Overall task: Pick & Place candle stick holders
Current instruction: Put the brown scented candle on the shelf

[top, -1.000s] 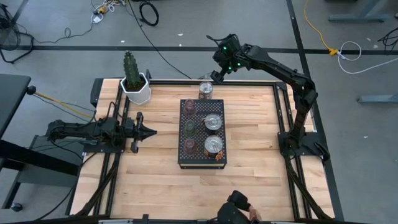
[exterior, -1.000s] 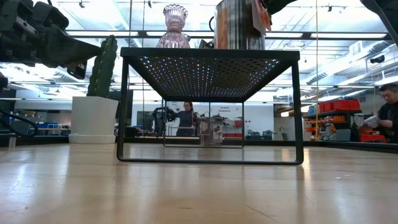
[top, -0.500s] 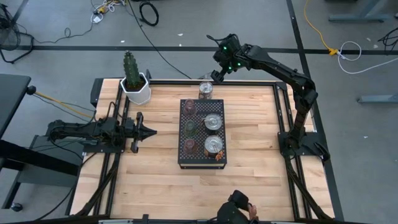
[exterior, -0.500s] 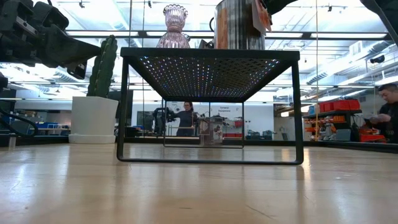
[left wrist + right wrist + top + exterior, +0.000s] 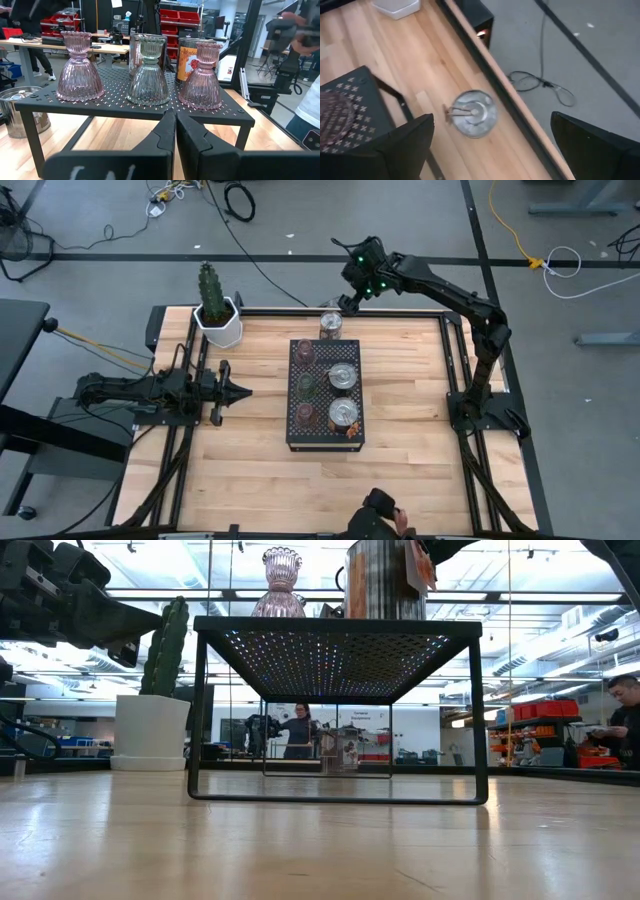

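Overhead, a black perforated rack [image 5: 326,392] stands in the middle of the wooden table [image 5: 400,450], its long axis running from the table's far edge toward its near edge. On its left side three ribbed glass candle stick holders stand upright in a line along that axis: a pink one [image 5: 79,67] farthest away, a green one [image 5: 147,72] in the middle, and another pink one [image 5: 202,76] nearest. Each flares wide at the base and narrows to a cup that opens upward. Beside them on the rack's right side stand two wider silvery holders [image 5: 343,376], also upright with lids on top; the nearer [image 5: 344,413] carries an orange tag. A third silvery holder [image 5: 473,113] stands on the bare table just beyond the rack's far end, close to the table's edge.

The right gripper [image 5: 492,137] hovers above that lone holder with fingers spread wide, holding nothing. The left gripper [image 5: 240,391] hovers at the table's left side, well apart from the rack, fingers pressed together and pointing toward the row of holders. A white pot with a cactus [image 5: 217,312] occupies the far left corner.
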Controlling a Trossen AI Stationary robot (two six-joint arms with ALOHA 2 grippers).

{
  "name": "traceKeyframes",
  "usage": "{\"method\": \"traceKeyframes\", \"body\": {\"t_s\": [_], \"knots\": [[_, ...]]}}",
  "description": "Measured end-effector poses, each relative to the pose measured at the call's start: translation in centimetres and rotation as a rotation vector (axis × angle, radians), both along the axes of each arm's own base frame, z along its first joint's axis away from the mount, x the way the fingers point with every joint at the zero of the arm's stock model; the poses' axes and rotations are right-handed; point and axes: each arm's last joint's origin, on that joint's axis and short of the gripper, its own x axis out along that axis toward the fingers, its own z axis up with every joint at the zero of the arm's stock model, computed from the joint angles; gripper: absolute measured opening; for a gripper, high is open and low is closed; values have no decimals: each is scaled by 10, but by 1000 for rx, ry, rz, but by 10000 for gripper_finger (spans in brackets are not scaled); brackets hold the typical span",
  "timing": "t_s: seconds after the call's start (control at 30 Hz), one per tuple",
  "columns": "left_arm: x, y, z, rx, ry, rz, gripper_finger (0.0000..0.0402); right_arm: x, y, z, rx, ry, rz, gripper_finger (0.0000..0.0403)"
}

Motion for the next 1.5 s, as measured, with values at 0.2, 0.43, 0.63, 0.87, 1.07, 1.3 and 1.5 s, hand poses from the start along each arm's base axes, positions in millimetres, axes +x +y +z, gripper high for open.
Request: {"method": "traceKeyframes", "body": {"t_s": [0.2, 0.43, 0.63, 0.87, 1.07, 1.3, 1.5], "knots": [[0, 0, 0, 0, 0, 0, 18, 3, 3, -27, 95, -3, 91, 400], [0, 0, 0, 0, 0, 0, 18, 4, -2, -49, 91, -37, 175, 400], [0, 0, 0, 0, 0, 0, 18, 0, -10, -54, 81, -65, 207, 400], [0, 0, 0, 0, 0, 0, 18, 3, -9, -70, 56, -78, 238, 400], [0, 0, 0, 0, 0, 0, 18, 4, -3, -83, 66, -60, 255, 400], [0, 0, 0, 0, 0, 0, 18, 3, -4, -93, 34, -52, 236, 400], [0, 0, 0, 0, 0, 0, 18, 5, -6, -91, 12, -77, 232, 400]]}}
